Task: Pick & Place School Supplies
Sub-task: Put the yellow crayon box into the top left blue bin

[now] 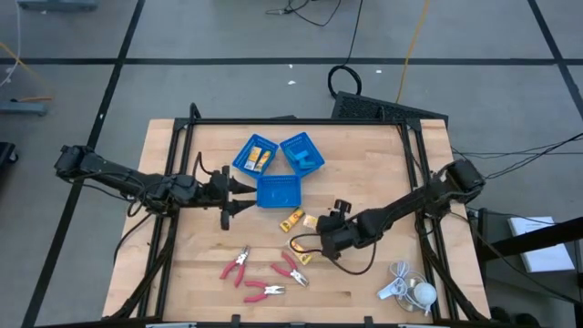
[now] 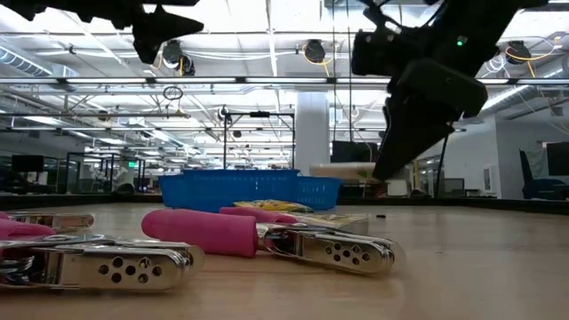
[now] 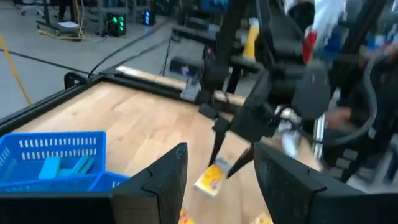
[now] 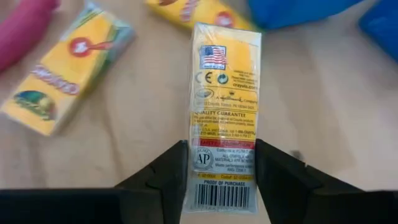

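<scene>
My right gripper (image 4: 221, 152) is shut on a yellow-orange packet (image 4: 224, 93), above the table's middle (image 1: 314, 244), forward of the trays. Two more packets (image 1: 291, 219) (image 1: 309, 221) lie flat on the wood beside it. Three red-handled pliers (image 1: 239, 264) (image 1: 291, 269) (image 1: 264, 292) lie near the front edge. One blue tray (image 1: 256, 155) holds packets, another (image 1: 302, 151) holds light-blue pieces, and a third (image 1: 278, 191) sits in front of them. My left gripper (image 1: 241, 194) hovers open just left of that third tray, touching nothing. My right gripper pinches the packet between its two fingers at the barcode end (image 4: 219, 186), one finger on each long side. The packet sticks out to the left from the fingers. The fingers slant down from the table's right. The packet (image 2: 342, 170) is lifted clear of the table, roughly level.
A white corded gadget (image 1: 410, 290) lies at the near right corner. Dark frame rails (image 1: 412, 146) run along the table's sides. Bare wood shows at the table's left (image 1: 173, 246) and right of the trays (image 1: 373, 173).
</scene>
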Robot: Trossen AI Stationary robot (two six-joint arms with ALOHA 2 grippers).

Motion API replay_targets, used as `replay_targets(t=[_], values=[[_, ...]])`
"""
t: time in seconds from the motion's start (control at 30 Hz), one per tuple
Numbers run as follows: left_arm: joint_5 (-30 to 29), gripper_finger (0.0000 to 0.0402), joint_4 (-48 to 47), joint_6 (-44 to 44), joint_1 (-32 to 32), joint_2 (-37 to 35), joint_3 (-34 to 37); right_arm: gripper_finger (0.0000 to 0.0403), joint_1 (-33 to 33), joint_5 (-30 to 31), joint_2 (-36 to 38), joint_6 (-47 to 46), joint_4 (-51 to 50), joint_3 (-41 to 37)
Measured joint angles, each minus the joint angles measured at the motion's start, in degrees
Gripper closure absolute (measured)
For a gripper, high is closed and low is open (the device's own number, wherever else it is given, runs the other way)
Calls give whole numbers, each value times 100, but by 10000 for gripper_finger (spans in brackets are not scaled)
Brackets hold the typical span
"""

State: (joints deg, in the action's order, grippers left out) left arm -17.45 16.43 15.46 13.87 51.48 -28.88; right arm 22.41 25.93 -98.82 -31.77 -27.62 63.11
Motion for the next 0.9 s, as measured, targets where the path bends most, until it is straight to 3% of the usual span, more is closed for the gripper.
replay_targets(t=[0.27, 0.47, 0.7, 0.9], values=[[-320, 215, 1191, 880, -141, 613, -7, 241, 36, 1676, 478, 788, -204, -2], [-324, 215, 2019, 1816, -392, 1654, -4, 239, 10, 2839, 489, 2171, 669, 0], [-294, 215, 2709, 2138, -535, 2662, -109, 240, -176, 2952, 489, 3402, 1989, 2], [-46, 215, 2771, 2200, -657, 3165, -509, 238, -261, 2777, 491, 3872, 2465, 4]])
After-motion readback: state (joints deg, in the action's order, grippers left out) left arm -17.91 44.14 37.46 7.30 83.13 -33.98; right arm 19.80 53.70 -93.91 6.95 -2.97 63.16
